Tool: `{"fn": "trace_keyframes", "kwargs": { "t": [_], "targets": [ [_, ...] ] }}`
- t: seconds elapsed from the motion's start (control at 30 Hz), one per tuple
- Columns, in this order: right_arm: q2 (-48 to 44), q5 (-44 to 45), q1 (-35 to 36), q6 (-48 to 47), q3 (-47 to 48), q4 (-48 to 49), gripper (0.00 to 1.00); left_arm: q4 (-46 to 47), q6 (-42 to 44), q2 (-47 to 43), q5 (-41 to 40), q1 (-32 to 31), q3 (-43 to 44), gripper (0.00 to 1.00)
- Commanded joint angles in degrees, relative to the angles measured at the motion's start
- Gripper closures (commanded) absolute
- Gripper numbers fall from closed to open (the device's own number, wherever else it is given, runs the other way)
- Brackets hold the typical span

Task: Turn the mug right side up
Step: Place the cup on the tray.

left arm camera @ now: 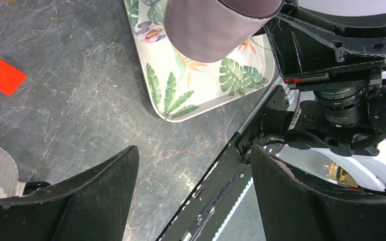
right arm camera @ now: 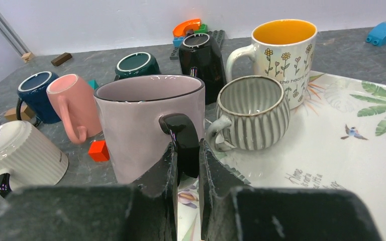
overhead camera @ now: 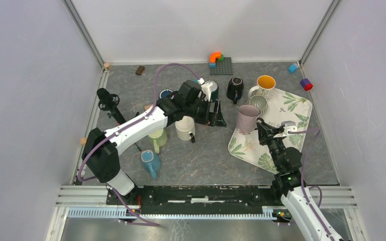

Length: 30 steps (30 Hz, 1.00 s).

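Two jaws of the right gripper (right arm camera: pixel 186 150) pinch shut on the black handle (right arm camera: pixel 185 131) of the mauve ceramic mug (right arm camera: pixel 140 120), which is mouth up at the leaf-printed tray's (right arm camera: pixel 331 150) edge — the left gripper (left arm camera: pixel 193 160) gapes wide, empty. Seemingly near done — next, let go without tipping it

Right gripper (right arm camera: pixel 186 153) pinches handle (right arm camera: pixel 180 126) of upright mauve mug (right arm camera: pixel 130 120).

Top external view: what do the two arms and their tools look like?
The left arm and right arm have white shells with black joints. A thin purple cable loops along each. The left tool and right tool are matte black, each with two broad flat fingers, scuffed at the edges.
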Motion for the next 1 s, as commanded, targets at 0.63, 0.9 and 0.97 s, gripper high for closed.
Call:
{"fn": "trace_keyframes", "kwargs": {
  "t": [0.63,0.9,0.97],
  "targets": [
    [12.3,3.7,0.2,0.0,-7.3,1.7,1.00,9.2,-8.7,5.0,5.6,-0.3,-0.2,0.14],
    [9.8,1.6,0.1,-0.9,-8.5,2.9,1.00,16.7,-11.8,13.2,3.6,-3.3,0.8,0.16],
    [10.2,1.1,0.2,-1.0,-8.4,3.0,1.00,17.9,-12.0,15.0,2.2,-3.8,1.4,0.15]
  ]
}}
